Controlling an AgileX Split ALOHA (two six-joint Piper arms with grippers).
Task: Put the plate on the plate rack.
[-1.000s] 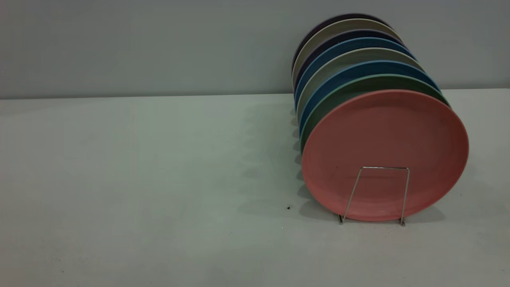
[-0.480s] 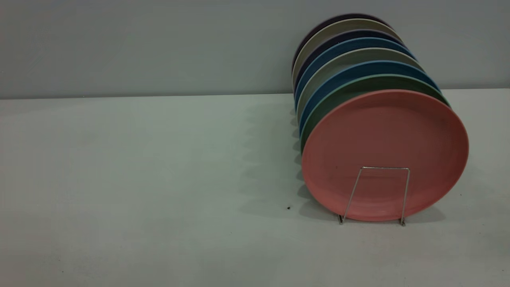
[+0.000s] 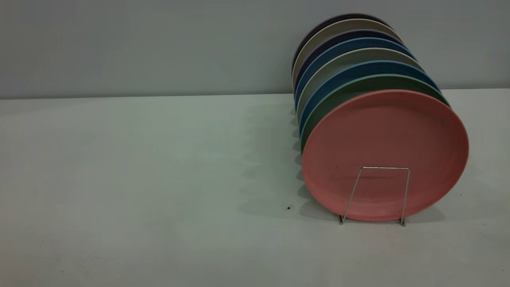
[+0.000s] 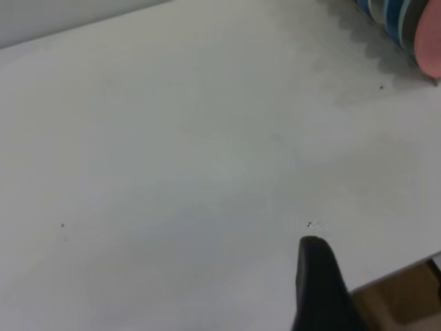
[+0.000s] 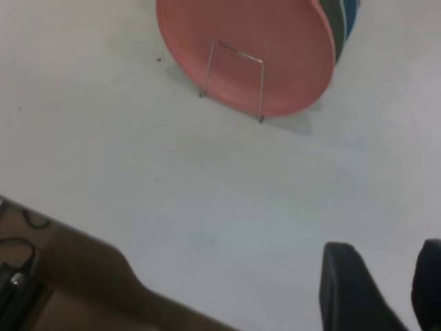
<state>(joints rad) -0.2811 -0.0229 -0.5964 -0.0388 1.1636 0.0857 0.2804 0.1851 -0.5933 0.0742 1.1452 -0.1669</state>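
On the white table (image 3: pixel 159 179), toward my exterior camera's right, the plate (image 3: pixel 384 135) stands on edge at the front of a row of plates, leaning back against the teal-green plate (image 3: pixel 358 85) behind it. The plate rack (image 3: pixel 376 194) shows its front wire loop across the pink plate's lower face, with the loop's two feet on the table just before the plate's bottom rim. My right wrist camera gives the same reading: the pink plate (image 5: pixel 255 48) upright behind the loop (image 5: pixel 234 79), touching nothing else that I can see.

I judge the placing itself done. The plate sits in the rack's front slot, and no gripper holds it. Neither arm appears in the exterior view, so both are well clear of the rack.

The right gripper (image 5: pixel 382 289) hangs over bare table, well apart from the plate; I see two dark fingers with a gap between them and nothing in it, so I read it as open and empty. Of the left gripper (image 4: pixel 320 286) I see only one dark finger over the table near its edge, with the row of plates (image 4: pixel 406 27) far off in the corner of that view; I cannot tell whether it is open or closed.

What is left, as I judge it, is only parking both arms and confirming that the plate stands steady.
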